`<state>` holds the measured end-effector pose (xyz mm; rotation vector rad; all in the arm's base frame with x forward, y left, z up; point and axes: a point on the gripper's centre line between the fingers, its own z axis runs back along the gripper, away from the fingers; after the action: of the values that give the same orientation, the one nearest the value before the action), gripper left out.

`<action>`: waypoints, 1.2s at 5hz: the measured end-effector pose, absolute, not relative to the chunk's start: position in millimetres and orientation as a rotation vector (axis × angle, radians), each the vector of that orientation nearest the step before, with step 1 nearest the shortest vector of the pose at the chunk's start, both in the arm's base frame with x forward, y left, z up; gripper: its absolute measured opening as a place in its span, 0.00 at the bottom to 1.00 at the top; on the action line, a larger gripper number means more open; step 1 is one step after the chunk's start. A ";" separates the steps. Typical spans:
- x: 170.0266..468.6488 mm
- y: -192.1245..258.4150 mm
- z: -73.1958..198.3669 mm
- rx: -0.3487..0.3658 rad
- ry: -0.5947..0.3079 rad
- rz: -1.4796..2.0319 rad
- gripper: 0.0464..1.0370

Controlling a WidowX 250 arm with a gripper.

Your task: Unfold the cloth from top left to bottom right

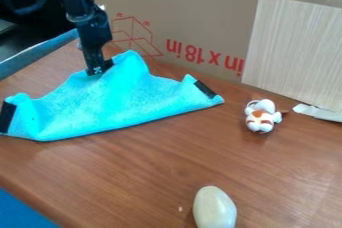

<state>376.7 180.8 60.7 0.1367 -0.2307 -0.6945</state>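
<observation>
The turquoise cloth (107,104), black-patched at both ends, lies folded and peaked on the table (127,172).

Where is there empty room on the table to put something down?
There's bare table between the blue cloth and the pale smooth lump. Another free patch is right of the lump, below the little toy. It's crowded at the back left, where the gripper is at the cloth, near the cardboard.

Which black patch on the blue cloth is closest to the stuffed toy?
The black patch near the right corner of the cloth, up and left of the stuffed toy. The other patch is at the picture's left edge.
</observation>
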 end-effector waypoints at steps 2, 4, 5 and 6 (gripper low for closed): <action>368.5 164.8 98.7 0.196 -0.265 -0.707 0.02; 323.7 98.2 93.1 0.317 -0.243 -0.845 0.02; 298.4 83.2 78.5 0.353 -0.226 -0.899 0.02; 275.1 75.1 71.9 0.371 -0.231 -0.937 0.02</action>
<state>275.1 75.1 71.9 0.3709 -0.2311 -0.9369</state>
